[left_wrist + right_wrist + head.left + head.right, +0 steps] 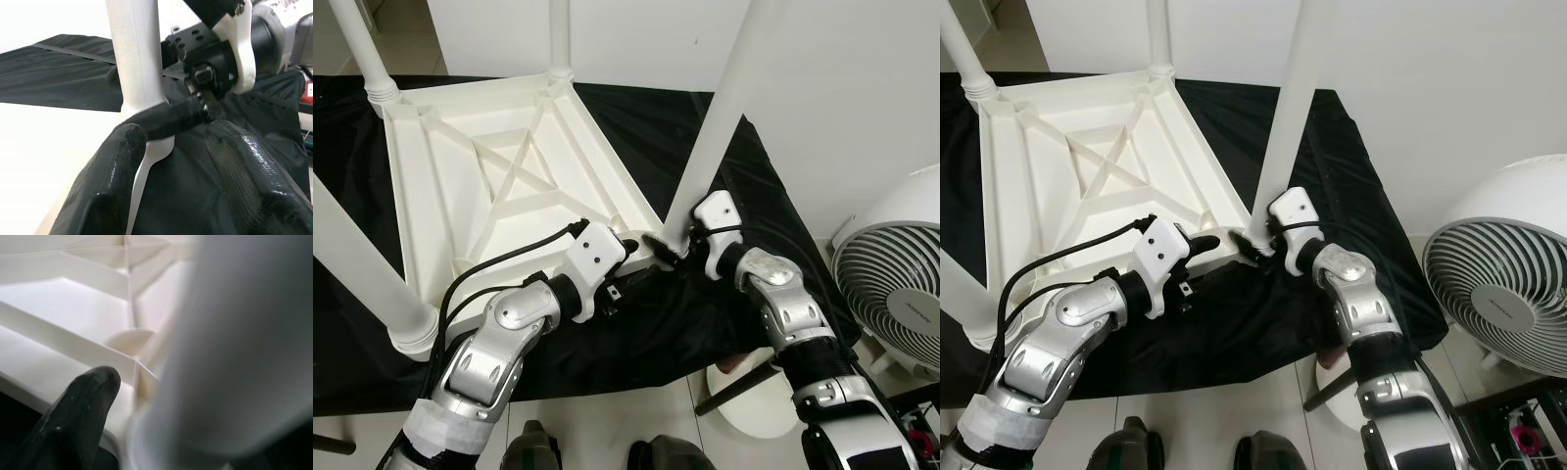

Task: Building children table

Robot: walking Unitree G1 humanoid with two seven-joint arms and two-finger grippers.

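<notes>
White plastic table top [499,176] lies upside down on a black cloth [636,333], ribbed underside facing up, with legs standing in three other corners. Landmark for all positions: the near-right corner of the table top, where a white leg [710,137] stands upright in its socket. Left of that corner, the left gripper [641,259] reaches in from the near side; its fingers [122,161] sit spread apart on either side of the corner rim, touching the edge just beside the leg's base, not clamped on anything. At the corner itself, the right gripper [677,253] is pressed against the foot of the leg; one black fingertip [80,401] rests beside the socket wall, the leg close against it, and whether its jaws are closed on the leg cannot be told. Right of the corner, well apart, a white fan [891,284] stands on the floor beyond the cloth.
</notes>
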